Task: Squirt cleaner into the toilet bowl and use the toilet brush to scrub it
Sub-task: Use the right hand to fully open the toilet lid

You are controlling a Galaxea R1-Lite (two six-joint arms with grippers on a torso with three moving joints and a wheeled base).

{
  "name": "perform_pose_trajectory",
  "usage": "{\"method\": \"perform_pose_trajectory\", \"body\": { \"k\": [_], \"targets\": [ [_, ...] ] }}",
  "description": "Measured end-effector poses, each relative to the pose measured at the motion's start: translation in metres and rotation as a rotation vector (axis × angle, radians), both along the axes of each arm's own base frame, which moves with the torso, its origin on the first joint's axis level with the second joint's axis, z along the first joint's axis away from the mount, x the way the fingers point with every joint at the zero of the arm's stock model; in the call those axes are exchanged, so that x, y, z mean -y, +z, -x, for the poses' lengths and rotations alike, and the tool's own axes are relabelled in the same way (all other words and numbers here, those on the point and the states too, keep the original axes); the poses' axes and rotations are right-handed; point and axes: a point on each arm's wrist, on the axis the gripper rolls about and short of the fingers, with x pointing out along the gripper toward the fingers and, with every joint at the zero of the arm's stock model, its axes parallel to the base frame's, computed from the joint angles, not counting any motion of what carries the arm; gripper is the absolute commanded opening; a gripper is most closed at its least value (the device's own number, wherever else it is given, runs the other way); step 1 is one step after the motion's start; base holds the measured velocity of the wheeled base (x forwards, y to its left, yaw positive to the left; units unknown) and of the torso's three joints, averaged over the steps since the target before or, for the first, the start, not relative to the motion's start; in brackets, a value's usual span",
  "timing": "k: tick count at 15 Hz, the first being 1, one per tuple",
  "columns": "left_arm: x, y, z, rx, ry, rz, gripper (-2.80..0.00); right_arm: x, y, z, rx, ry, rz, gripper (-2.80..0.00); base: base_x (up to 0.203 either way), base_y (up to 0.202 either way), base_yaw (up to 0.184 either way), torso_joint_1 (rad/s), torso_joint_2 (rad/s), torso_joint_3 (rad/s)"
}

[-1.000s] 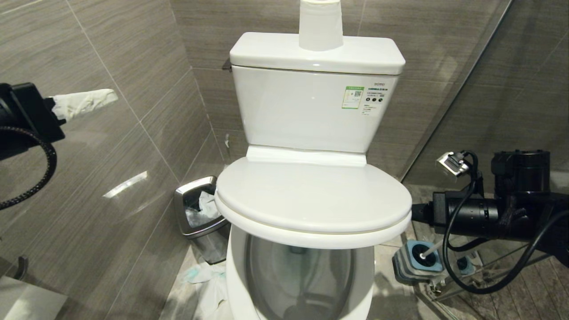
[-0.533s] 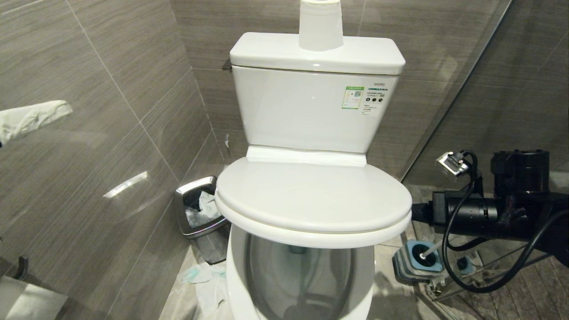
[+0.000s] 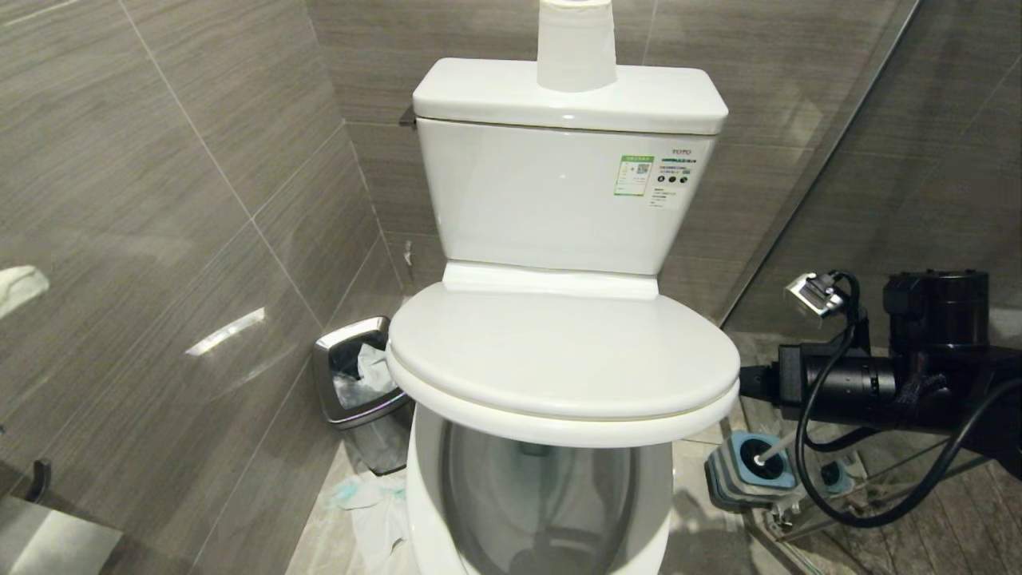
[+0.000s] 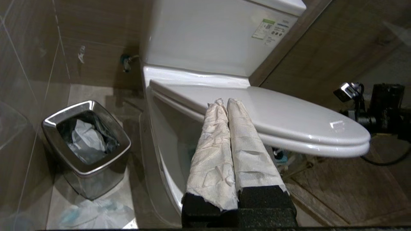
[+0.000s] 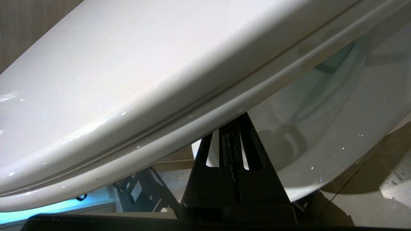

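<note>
A: Where is the toilet bowl [image 3: 536, 495] now?

B: It stands in the middle of the head view, low, at about 6 o'clock. The seat and lid [image 3: 559, 359] lie together over it, lifted partly, so the open basin shows below their front edge.

A: And the toilet brush [image 3: 773, 452]?

B: It is on the floor at 4 o'clock from the bowl. The thin white handle stands tilted in its grey and blue holder [image 3: 750, 475], just beside the bowl's base.

A: What does the right gripper [image 5: 236, 128] do?

B: The right arm [image 3: 870, 387] reaches in level from the 3 o'clock side. In its wrist view the black jaws are pressed together, holding nothing, and their tip is right under the rim of the seat. I cannot tell if it touches.

A: And the left gripper [image 4: 224, 102]?

B: It is mostly outside the head view. In its wrist view the two fingers, wrapped in white paper, are clenched tight side by side, empty. They point toward the left edge of the seat, above the side of the bowl.

A: Anything else around?

B: A steel waste bin [image 3: 363, 391] with crumpled paper inside stands at 9 o'clock from the bowl, against the wall. Some paper [image 3: 371, 507] lies on the floor before it. A roll of paper [image 3: 576, 44] stands on the tank [image 3: 559, 160], at 12 o'clock.
</note>
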Motion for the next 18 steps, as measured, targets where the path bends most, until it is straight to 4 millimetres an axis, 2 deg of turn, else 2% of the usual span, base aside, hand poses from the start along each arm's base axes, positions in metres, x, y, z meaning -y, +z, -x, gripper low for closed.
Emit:
{"method": "perform_pose_trajectory", "body": {
  "k": [3, 7, 12, 18],
  "targets": [
    [0.0, -0.014, 0.027, -0.014, -0.046, -0.005, -2.8, 0.0, 0.001, 0.0, 0.004, -0.001, 0.0, -2.8, 0.0, 0.0, 0.0, 0.0, 0.0, 0.0],
    [-0.001, -0.022, 0.054, 0.01, -0.054, -0.004, -2.8, 0.0, 0.006, -0.003, 0.038, -0.002, -0.004, -2.8, 0.0, 0.0, 0.0, 0.0, 0.0, 0.0],
    [-0.002, -0.025, 0.068, 0.045, -0.045, -0.001, -2.8, -0.001, 0.008, -0.004, 0.048, -0.002, -0.006, -2.8, 0.0, 0.0, 0.0, 0.0, 0.0, 0.0],
    [-0.003, -0.056, 0.08, -0.013, -0.041, -0.011, -2.8, -0.001, 0.005, -0.008, 0.051, -0.002, -0.006, -2.8, 0.0, 0.0, 0.0, 0.0, 0.0, 0.0]
  ]
}}
